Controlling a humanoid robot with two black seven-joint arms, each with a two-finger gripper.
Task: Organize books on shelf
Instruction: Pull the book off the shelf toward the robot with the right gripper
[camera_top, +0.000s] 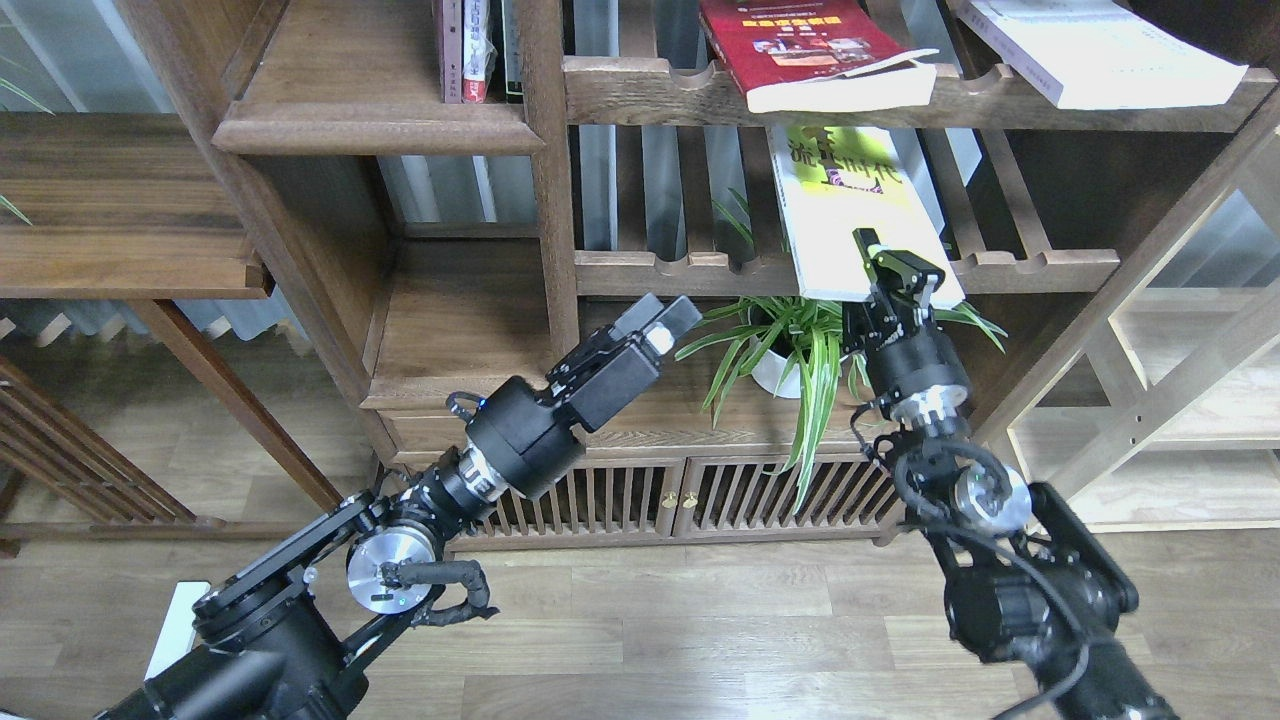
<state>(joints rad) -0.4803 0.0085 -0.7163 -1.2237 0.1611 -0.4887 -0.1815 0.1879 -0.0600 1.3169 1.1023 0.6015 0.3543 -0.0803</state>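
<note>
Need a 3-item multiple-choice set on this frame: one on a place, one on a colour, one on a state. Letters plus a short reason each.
1. Where does the red book lie?
A. on the floor
B. on the upper slatted rack
C. in the left gripper

2. What colour is the cover of the book in the right gripper?
A. yellow-green
B. blue
C. black

3. What is the left gripper holding?
A. the potted plant
B. the white book
C. nothing

Key: 1 B, it rests on the top rail. 2 A, the yellow-green book is pinched at its lower edge. 3 C, it hangs free of everything, fingers together.
</note>
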